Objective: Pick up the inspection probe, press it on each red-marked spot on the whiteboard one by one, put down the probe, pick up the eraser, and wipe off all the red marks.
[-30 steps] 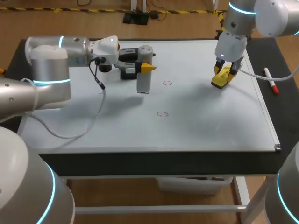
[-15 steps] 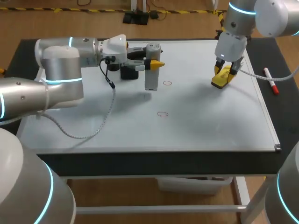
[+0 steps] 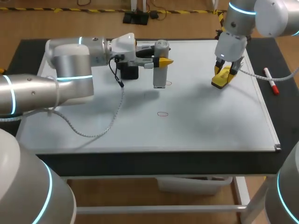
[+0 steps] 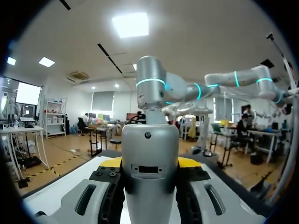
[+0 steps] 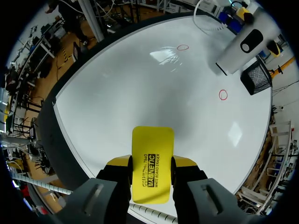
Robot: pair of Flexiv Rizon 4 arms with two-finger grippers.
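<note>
Whiteboard (image 3: 210, 121) on the table: over the last second the left end effector (image 3: 161, 59), clamped on the inspection probe (image 3: 160, 77), slid rightward to the upper-centre red mark (image 3: 168, 83); pressing looks imminent. Right end effector (image 3: 224, 74) holds the eraser (image 5: 152, 161).

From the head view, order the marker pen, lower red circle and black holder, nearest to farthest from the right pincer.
1. Marker pen, right of the whiteboard.
2. Lower red circle, mid-board.
3. Black holder, left of the probe.

Glossy, smooth whiteboard (image 3: 210, 121), soft glare. Satin grey probe (image 4: 149, 158) above it, metal-looking shell. Smooth yellow plastic eraser (image 5: 150, 163) at its far right. Matt black tabletop (image 3: 280, 107) around it.
</note>
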